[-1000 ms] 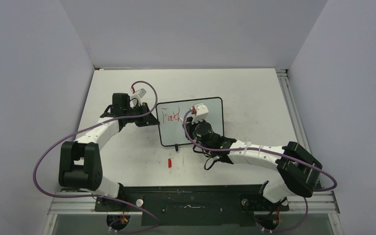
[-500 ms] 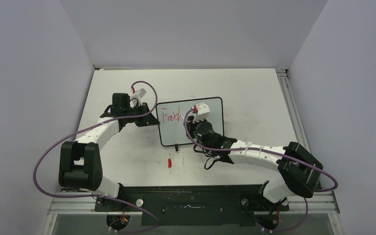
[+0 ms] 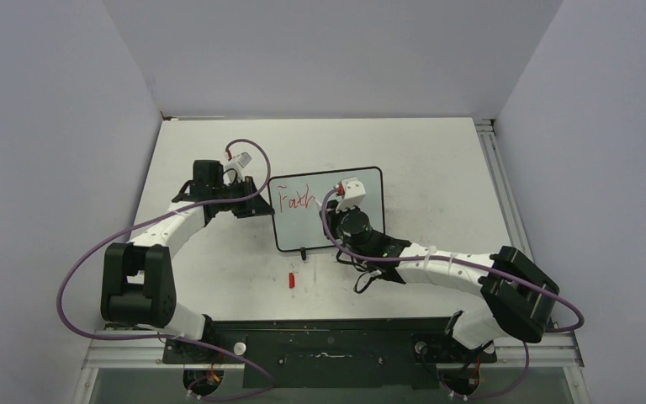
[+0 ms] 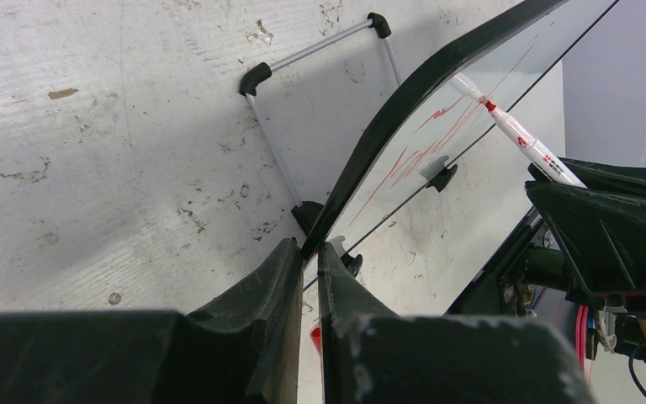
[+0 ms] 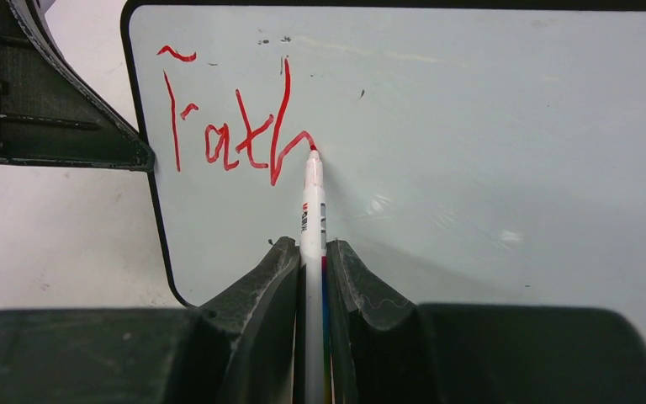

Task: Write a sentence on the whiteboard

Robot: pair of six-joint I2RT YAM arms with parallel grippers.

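The whiteboard (image 3: 299, 229) stands tilted on its small feet mid-table, black-framed. Red writing, the start of the sentence (image 5: 235, 130), reads about "Faith" across its upper left; it also shows as the sentence (image 3: 294, 200) from above. My left gripper (image 4: 307, 248) is shut on the whiteboard's (image 4: 404, 101) left frame edge about halfway up. My right gripper (image 5: 311, 246) is shut on a white marker (image 5: 312, 202). Its red tip touches the whiteboard (image 5: 471, 126) at the end of the last letter. The marker (image 4: 513, 135) also shows in the left wrist view.
A small red cap (image 3: 292, 279) lies on the scuffed tabletop in front of the board. The board's wire stand (image 4: 320, 50) rests on the table behind it. Grey walls close in the table on three sides.
My right arm has shifted slightly to the right along the board with the marker. The left arm and the board have not moved.
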